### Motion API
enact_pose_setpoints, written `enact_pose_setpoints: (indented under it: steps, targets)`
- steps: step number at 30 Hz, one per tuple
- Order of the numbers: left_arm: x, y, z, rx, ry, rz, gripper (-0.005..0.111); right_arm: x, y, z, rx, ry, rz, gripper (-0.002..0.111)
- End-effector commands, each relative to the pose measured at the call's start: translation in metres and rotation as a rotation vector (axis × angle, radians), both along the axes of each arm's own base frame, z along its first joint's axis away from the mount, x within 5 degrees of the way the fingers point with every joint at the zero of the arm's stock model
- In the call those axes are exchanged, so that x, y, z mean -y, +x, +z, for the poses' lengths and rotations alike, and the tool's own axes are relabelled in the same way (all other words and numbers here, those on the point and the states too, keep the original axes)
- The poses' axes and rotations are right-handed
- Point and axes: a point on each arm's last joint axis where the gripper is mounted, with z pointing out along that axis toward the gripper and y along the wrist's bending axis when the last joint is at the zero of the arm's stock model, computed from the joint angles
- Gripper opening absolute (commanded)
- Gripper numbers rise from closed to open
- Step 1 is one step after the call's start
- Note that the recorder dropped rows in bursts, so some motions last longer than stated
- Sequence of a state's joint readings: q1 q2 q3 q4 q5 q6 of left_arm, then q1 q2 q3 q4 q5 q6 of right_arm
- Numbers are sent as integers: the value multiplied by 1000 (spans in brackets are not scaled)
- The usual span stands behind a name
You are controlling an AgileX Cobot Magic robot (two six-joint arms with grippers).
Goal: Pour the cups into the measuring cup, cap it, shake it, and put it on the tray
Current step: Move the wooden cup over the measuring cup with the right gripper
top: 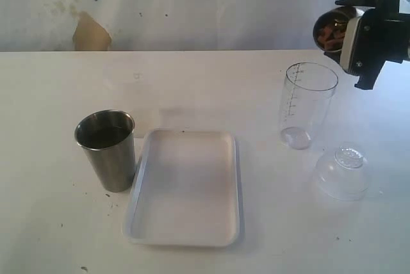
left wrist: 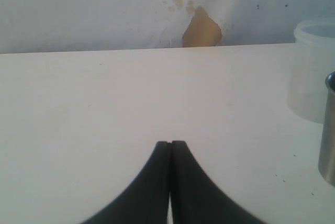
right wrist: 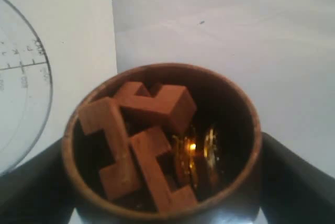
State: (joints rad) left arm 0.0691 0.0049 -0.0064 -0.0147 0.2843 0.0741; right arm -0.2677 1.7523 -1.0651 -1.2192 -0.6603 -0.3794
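We judge that the step in hand is the first pour. Our right gripper (top: 351, 36) holds the metal cup (top: 332, 29) between its two fingers, already tipped on its side, high at the far right of the scene. Inside the cup we see brown wooden blocks (right wrist: 136, 145) and something shiny and golden that we cannot name. The measuring cup (top: 306, 104) stands upright on the table (top: 64, 235), below the metal cup and a little to its left, so the mouth seems not yet over the clear rim. To do this well, we should first bring the mouth over the opening and only then tilt more, slowly, because the bulky blocks may jam or drop outside. The clear lid (top: 343, 171) lies just near of the measuring cup. Our left gripper (left wrist: 170, 150) is closed and empty; the steel cup (top: 109, 152) waits just left of the tray (top: 186, 239).
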Motion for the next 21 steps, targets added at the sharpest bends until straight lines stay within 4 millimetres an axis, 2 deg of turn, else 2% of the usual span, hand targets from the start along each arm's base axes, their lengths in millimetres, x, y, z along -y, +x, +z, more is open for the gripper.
enact_pose_setpoints:
  steps: [1, 13, 21]
  targets:
    - [0, 0, -2, 0, -18, 5, 0, -6, 3, 3, 15, -61, 8, 0]
    - [0, 0, -2, 0, -18, 5, 0, -13, 4, 2, 44, -178, 42, 0]
    - [0, 0, -2, 0, -18, 5, 0, -14, -2, 14, 69, -239, 57, 0]
